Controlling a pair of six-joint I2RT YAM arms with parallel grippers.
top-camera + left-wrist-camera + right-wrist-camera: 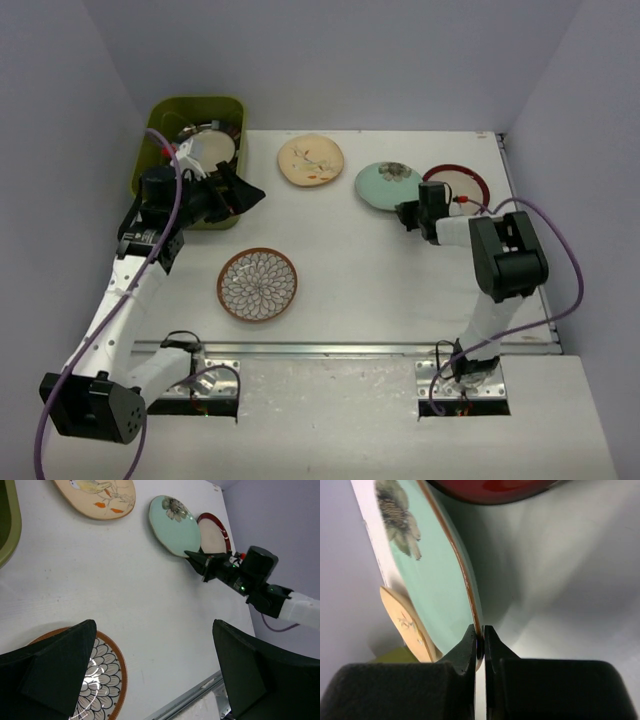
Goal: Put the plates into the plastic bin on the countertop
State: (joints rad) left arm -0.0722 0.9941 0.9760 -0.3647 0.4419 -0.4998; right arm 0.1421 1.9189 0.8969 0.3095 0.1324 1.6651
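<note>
- The countertop [400, 290] carries four loose plates, with the bin at its far left corner.
- The bin [150, 130] holds a white plate [210, 148] and at least one more dish I cannot make out.
- A brown plate [258, 285] with a petal pattern lies near the front, between the two arms.
- A cream plate [310, 160] lies at the back, just right of the bin.
- A teal plate [388, 185] lies right of the cream one, its right edge overlapping a red-rimmed plate [460, 185].
- The left gripper [154, 625] hangs by the bin's near right corner. Its jaws are spread wide and hold nothing. The brown plate shows below one finger in the wrist view.
- The right gripper [480, 640] is at the teal plate's near edge. Its jaws are closed to a sliver and pinch that plate's brown rim between the fingertips.
</note>
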